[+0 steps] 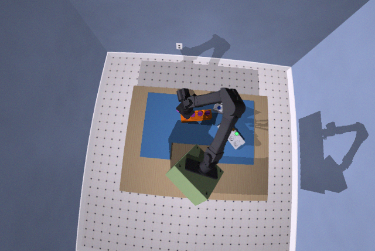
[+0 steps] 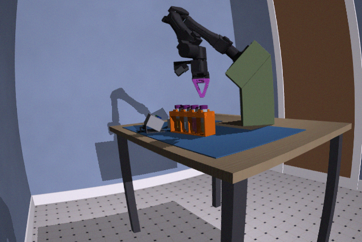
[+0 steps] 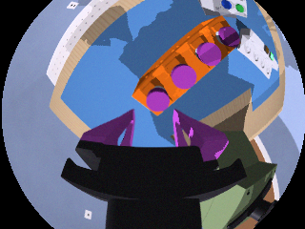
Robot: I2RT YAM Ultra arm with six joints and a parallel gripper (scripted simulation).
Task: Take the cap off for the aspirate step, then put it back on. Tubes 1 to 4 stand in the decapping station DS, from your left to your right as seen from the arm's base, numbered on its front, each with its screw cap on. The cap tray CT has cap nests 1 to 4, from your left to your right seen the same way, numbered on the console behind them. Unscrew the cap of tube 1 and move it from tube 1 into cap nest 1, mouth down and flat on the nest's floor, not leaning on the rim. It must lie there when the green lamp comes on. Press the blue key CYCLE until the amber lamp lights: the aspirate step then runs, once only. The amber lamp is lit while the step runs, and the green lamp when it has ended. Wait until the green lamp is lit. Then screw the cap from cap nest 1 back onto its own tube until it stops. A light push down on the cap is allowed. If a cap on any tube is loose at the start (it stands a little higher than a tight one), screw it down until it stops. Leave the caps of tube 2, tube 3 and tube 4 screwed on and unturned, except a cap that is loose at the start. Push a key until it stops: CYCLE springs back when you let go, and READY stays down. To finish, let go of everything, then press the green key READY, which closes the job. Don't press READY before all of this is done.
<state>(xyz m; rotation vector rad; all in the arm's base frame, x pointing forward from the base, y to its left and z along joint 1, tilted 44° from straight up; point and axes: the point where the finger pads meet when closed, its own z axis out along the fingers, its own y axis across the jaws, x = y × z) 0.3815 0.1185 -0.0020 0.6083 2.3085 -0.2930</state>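
My gripper [image 2: 201,96] [image 3: 153,114] is open and empty, above the tube 1 end of the orange decapping station [image 1: 197,119] [image 2: 210,124] [image 3: 139,92]. A purple cap [image 2: 203,107] [image 3: 157,99] sits on tube 1, clear of the fingers. The caps of tube 2 [image 2: 194,107] [image 3: 184,76], tube 3 [image 2: 185,106] [image 3: 209,53] and tube 4 [image 2: 177,106] [image 3: 229,36] are on. I cannot tell how tight any cap is. The white cap tray [image 1: 238,146] shows no cap in its visible nests. The green lamp [image 1: 237,134] [image 3: 272,56] is lit; the amber one looks dark.
A key box [image 2: 154,122] stands beyond the tube 4 end, with a blue key [image 1: 218,107] [image 3: 226,4] and a green key [image 3: 239,8]. The arm partly covers the box and tray in the top view. The green arm base [image 1: 187,186] [image 2: 257,93] stands on the table.
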